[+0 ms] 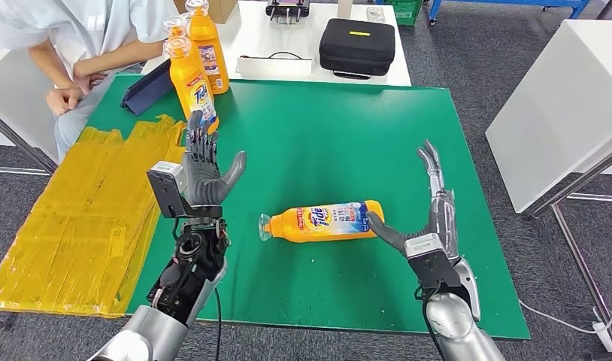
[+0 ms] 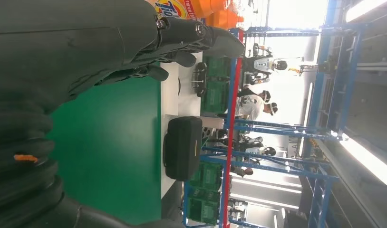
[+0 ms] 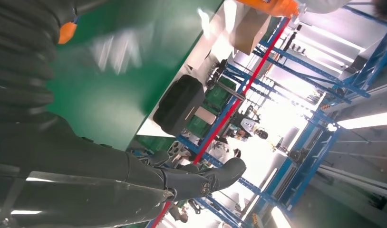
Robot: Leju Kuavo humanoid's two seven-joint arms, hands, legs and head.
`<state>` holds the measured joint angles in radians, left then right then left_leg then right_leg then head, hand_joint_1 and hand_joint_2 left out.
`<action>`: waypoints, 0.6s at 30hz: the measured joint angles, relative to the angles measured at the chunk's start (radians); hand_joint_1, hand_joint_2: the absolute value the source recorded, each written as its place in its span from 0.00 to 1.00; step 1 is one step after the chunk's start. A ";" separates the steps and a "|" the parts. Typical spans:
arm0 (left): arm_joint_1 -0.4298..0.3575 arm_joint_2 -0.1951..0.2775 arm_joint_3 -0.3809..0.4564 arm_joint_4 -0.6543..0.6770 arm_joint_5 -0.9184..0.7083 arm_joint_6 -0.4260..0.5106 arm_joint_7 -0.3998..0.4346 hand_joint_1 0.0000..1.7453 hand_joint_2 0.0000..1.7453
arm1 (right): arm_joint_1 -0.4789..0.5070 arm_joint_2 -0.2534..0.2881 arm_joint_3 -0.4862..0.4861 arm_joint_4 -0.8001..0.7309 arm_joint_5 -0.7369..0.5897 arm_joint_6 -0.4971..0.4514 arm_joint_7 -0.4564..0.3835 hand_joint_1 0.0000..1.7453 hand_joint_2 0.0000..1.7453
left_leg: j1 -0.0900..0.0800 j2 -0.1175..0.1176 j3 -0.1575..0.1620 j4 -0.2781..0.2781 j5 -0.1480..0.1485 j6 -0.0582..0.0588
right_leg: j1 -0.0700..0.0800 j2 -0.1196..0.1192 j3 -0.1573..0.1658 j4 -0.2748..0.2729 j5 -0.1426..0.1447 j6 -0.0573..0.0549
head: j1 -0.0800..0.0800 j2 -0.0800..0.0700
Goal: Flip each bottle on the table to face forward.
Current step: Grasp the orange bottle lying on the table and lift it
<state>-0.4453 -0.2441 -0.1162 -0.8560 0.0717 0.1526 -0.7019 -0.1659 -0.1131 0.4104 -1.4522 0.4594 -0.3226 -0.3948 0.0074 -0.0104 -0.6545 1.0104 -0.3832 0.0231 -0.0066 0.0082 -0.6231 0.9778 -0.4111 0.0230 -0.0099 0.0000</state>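
— What is the surface showing?

— A green mat [image 1: 325, 135] is covering the table, with a white table [image 1: 318, 45] butting against its far edge. Blue racking [image 2: 277, 128] is standing in the background of the wrist views.

— Where is the bottle sitting?

— One orange bottle [image 1: 322, 221] is lying on its side near the middle of the mat, cap pointing toward the robot's left, label facing up. Three more bottles [image 1: 192, 79] are standing upright at the far left corner.

— How are the hands standing?

— The left hand [image 1: 205, 169] is hovering left of the lying bottle, palm turned toward it, fingers apart and holding nothing. The right hand [image 1: 427, 218] is near the bottle's base end, fingers spread upward, thumb appearing at the base in the image; I cannot tell whether it is touching.

— Anything standing in the way?

— The upright bottles are standing just beyond the left hand's fingertips. A yellow sheet [image 1: 85, 218] is lying along the mat's left side. A person [image 1: 70, 45] in a light shirt is sitting at the far left corner, beside a dark folder [image 1: 146, 86]. On the white table a black case [image 1: 357, 47] and a white box [image 1: 277, 66] are resting, well apart from both hands.
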 joint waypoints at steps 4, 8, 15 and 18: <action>0.001 0.000 -0.004 -0.002 0.001 0.000 0.000 0.00 1.00 | 0.012 -0.002 0.004 -0.010 0.001 -0.006 0.003 0.00 1.00 | 0.000 0.000 0.000 0.000 0.000 0.000 | 0.000 0.000 0.000 0.000 0.000 0.000 | 0.000 0.000; 0.006 0.000 -0.005 -0.005 0.001 0.000 0.000 0.00 1.00 | 0.015 0.000 0.007 -0.013 0.020 -0.007 0.023 0.00 1.00 | 0.000 0.000 0.000 0.000 0.000 0.000 | 0.000 0.000 0.000 0.000 0.000 0.000 | 0.000 0.000; 0.007 -0.002 -0.012 -0.007 0.000 -0.005 0.000 0.00 1.00 | 0.003 0.001 0.017 0.014 0.168 0.054 0.151 0.00 1.00 | 0.000 0.000 0.000 0.000 0.000 0.000 | 0.000 0.000 0.000 0.000 0.000 0.000 | 0.000 0.000; 0.007 -0.003 -0.015 -0.007 0.000 -0.005 0.000 0.00 1.00 | -0.007 0.001 0.024 0.034 0.200 0.065 0.175 0.00 1.00 | 0.000 0.000 0.000 0.000 0.000 0.000 | 0.000 0.000 0.000 0.000 0.000 0.000 | 0.000 0.000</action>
<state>-0.4387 -0.2468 -0.1308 -0.8629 0.0718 0.1472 -0.7019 -0.1732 -0.1123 0.4342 -1.4178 0.6597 -0.2579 -0.2201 0.0074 -0.0106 -0.6547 1.0104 -0.3831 0.0231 -0.0067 0.0081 -0.6229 0.9779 -0.4111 0.0230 -0.0098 0.0000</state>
